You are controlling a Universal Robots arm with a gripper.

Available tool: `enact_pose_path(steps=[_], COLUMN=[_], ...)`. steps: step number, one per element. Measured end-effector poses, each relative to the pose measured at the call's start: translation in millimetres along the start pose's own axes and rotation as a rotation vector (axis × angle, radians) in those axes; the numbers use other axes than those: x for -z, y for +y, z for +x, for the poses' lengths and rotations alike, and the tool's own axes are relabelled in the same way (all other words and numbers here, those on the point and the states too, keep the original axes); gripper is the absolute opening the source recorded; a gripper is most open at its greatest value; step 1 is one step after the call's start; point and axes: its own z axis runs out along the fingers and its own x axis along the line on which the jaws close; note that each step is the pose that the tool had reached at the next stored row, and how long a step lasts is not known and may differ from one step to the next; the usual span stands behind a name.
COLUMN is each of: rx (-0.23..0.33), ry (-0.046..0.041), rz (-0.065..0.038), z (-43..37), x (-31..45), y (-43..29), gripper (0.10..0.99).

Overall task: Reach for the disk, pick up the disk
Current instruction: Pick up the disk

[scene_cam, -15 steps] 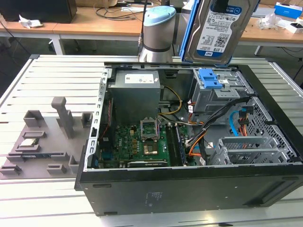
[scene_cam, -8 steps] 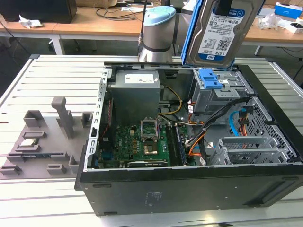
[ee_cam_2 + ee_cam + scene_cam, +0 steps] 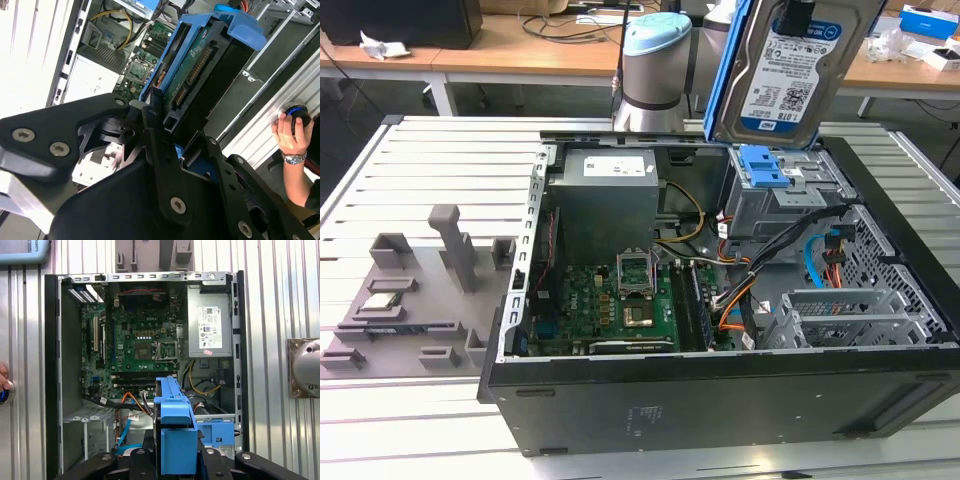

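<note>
Exterior view: slatted bench [image 3: 440,160] carries the open computer case [image 3: 720,400], motherboard [image 3: 610,300] and power supply [image 3: 605,195] inside. The disk [image 3: 788,60], white-and-blue barcode label [image 3: 795,95] facing out, hangs upper right above the case, fingers [image 3: 161,165] clamped on it.

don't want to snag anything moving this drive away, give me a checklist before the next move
1. Flat silver-grey metal disk with blue plastic rails gripped by the black gripper: ok.
2. Disk hanging above the open black computer case, clear of its walls: ok.
3. Disk's connector edge free of cables, in the second wrist view: ok.
4. Person's hand away from the workspace: not ok, it rests on a round black knob beside the case.
5. Grip firmness: cannot tell.
</note>
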Motion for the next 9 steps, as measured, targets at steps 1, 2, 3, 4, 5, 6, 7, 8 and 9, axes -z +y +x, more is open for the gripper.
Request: enact_pose_path(steps=[1,2,3,4,5,6,7,8,9], rx=[0.0,0.0,0.0,0.0,0.0,0.0,0.0,0.0,0.0], ry=[0.0004,0.0007,0.0008,0.0013,0.0016,0.002,0.0025,0.0027,0.0028], rz=[0.0,0.0,0.0,0.0,0.0,0.0,0.0,0.0,0.0], z=[1.0,1.7,2.2,3.3,4.0,4.5,5.1,5.5,6.2], x=[0.0,0.0,-0.1,0.0,-0.1,-0.1,-0.1,-0.1,-0.1], y=[0.0,0.0,-0.1,-0.1,-0.1,-0.1,-0.1,-0.1,-0.2], gripper=[0.365,0.365,0.365,0.365,0.365,0.365,0.365,0.365,0.365])
